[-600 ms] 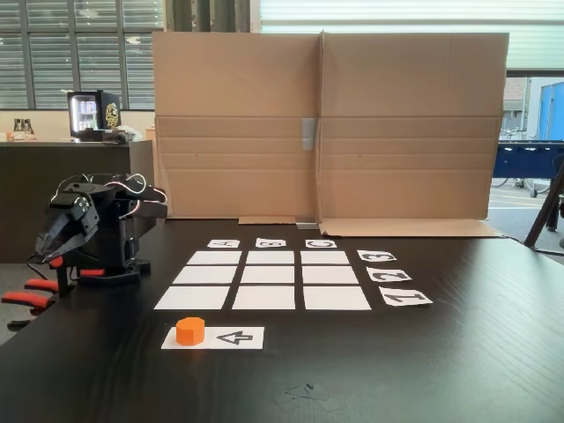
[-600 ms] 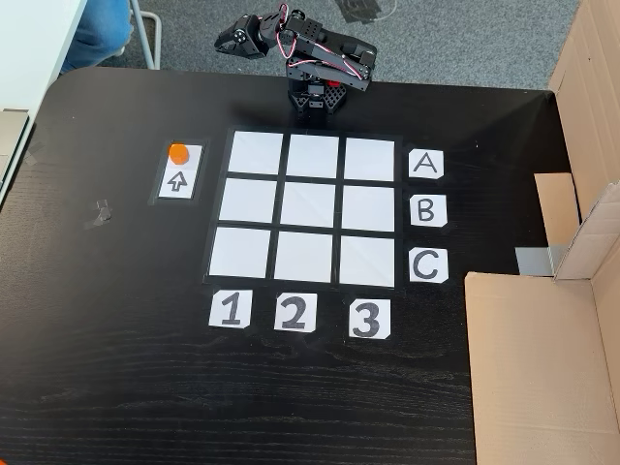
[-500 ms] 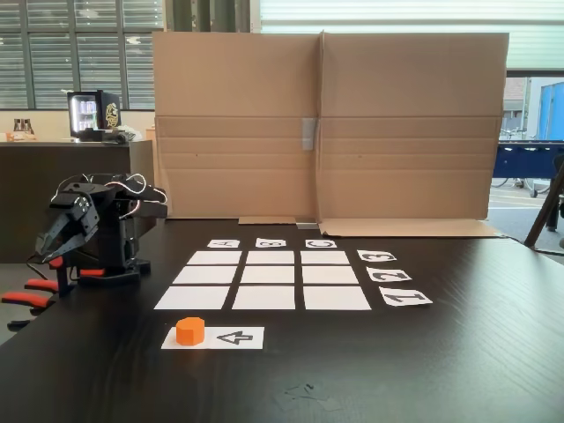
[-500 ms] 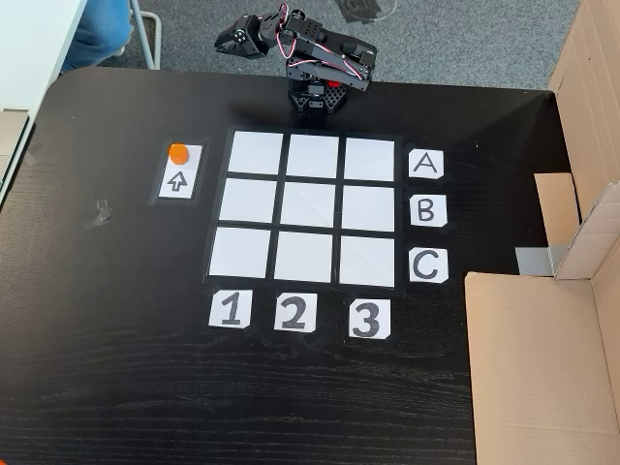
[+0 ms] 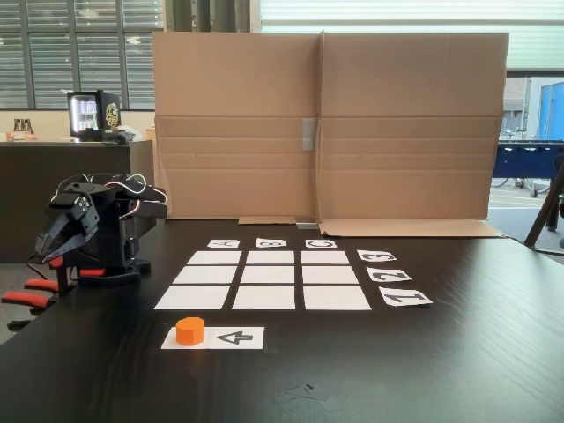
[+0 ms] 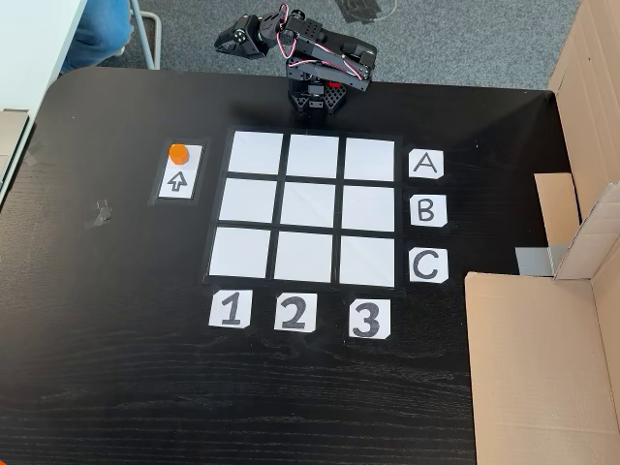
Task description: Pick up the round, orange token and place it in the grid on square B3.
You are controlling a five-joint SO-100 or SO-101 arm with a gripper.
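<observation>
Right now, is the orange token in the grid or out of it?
Out. The token sits on the arrow strip beside the grid.

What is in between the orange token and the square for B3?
In a fixed view from above, the token sits on the arrow strip. Between it and square B3 lie other white squares of the grid and their dark gaps.

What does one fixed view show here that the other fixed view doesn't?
In a fixed view, the cardboard wall stands upright with windows behind it. In a fixed view, the grey floor appears, and the labels read clearly, marking square B3. In both fixed views, the token sits on the arrow strip, outside the grid, with the arm folded.
</observation>
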